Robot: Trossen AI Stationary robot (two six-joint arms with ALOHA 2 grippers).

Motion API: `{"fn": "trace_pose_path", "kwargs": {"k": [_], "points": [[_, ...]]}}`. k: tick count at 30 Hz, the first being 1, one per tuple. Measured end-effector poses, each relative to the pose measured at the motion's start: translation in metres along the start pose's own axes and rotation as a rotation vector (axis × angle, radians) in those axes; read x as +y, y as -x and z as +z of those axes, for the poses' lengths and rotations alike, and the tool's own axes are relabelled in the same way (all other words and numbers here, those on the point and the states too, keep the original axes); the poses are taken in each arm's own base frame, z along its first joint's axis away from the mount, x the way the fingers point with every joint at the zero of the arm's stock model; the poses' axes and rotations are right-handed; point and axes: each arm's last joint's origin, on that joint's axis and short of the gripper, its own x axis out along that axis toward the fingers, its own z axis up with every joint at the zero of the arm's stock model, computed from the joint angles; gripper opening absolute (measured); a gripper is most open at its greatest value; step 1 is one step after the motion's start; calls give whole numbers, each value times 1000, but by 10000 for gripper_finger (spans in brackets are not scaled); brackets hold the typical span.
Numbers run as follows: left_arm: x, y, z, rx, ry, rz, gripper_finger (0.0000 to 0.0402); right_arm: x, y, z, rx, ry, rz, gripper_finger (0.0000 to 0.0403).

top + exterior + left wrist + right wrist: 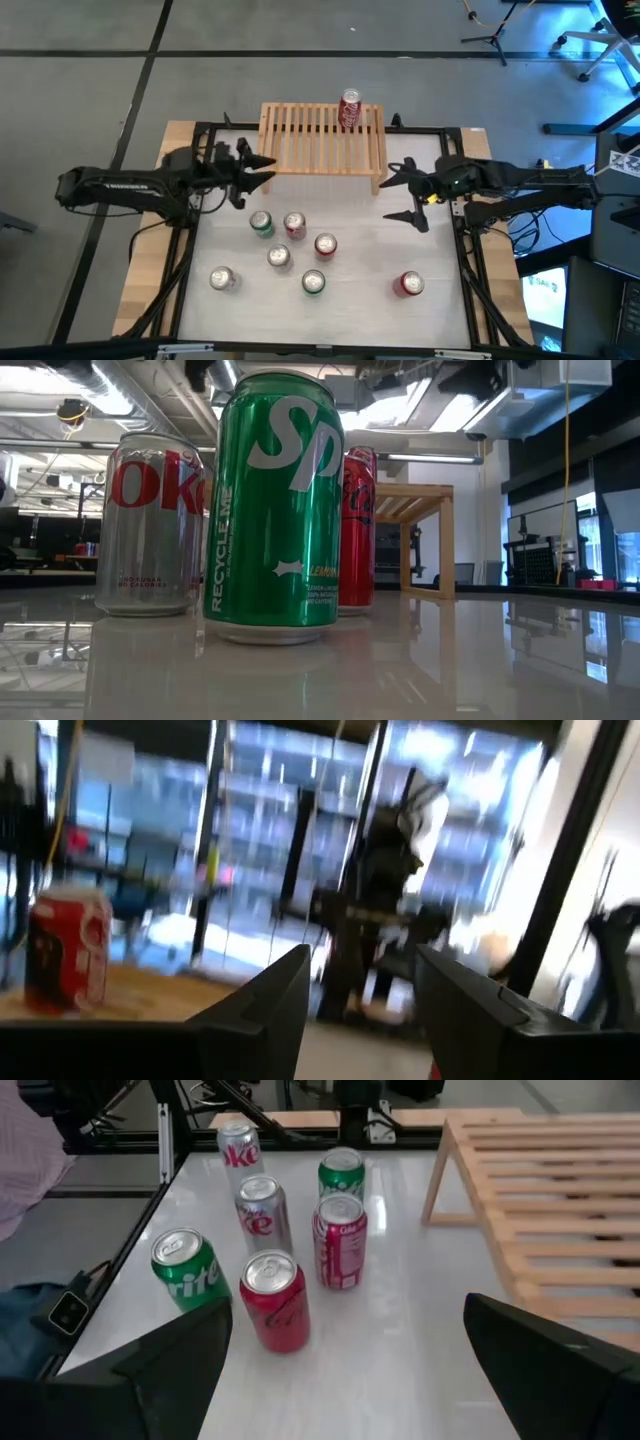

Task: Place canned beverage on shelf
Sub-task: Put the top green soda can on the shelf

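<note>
**One can shelved, seven still on the tabletop**

The white tabletop (350, 250) carries most of the work that is left. At its twelve o'clock edge stands the shelf (300, 140), a low wooden rack with a slatted top. One red can (350, 108) stands upright on it, toward its one o'clock corner, so that can looks placed.

The left gripper (262, 172) hangs just beside the shelf's nine o'clock end, empty, its fingers (262, 1010) partly apart. The right gripper (406, 195) sits at the shelf's four o'clock corner, fingers spread wide and holding nothing.

Seven cans wait below the shelf, all upright. Six cluster near the tabletop's centre: a green can (261, 224) and a red-and-white can (295, 224) side by side, a red can with a silver top (325, 244) at their four o'clock, a silver can (279, 257), a second green can (313, 283), and a pale can (221, 279) farthest toward eight o'clock. A lone red can (408, 285) stands well apart at five o'clock, nearest the right gripper.

By this reading the task is early: one done, seven to go.
</note>
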Motion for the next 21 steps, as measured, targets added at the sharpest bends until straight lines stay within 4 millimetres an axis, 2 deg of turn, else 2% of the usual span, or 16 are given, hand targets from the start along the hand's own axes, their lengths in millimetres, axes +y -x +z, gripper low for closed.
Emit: {"fn": "trace_pose_path", "kwargs": {"k": [5, 10, 14, 21], "points": [[-9, -21, 20, 282, -27, 73, 169, -1, -10, -14, 18, -5, 2, 392], [-18, -29, 34, 463, -23, 56, 169, -1, -11, -16, 28, -16, 2, 392], [-24, -30, 38, 477, 43, 51, 169, -1, -11, -16, 29, -18, 4, 392], [-25, -31, 33, 514, 189, 87, 169, -1, -11, -16, 29, -17, 4, 392]]}}
